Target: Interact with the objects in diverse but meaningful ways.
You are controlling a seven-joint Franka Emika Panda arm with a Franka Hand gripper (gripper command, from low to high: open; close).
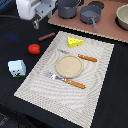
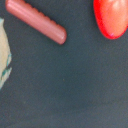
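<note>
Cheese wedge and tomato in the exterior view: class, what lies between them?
Only bare placemat edge and dark table separate the cheese wedge and the tomato in the exterior view; the sausage lies farther back, off that line.

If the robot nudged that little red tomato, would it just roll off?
Probably yes. The tomato looks round and smooth, lying on the flat dark tabletop off the placemat, so a nudge would likely send it rolling. Its glossy skin in the wrist view suggests hard plastic: light, stiff, and perhaps slippery between the jaws.

Open dark gap between sausage (image 2: 37,21) and tomato (image 2: 111,18).
</note>
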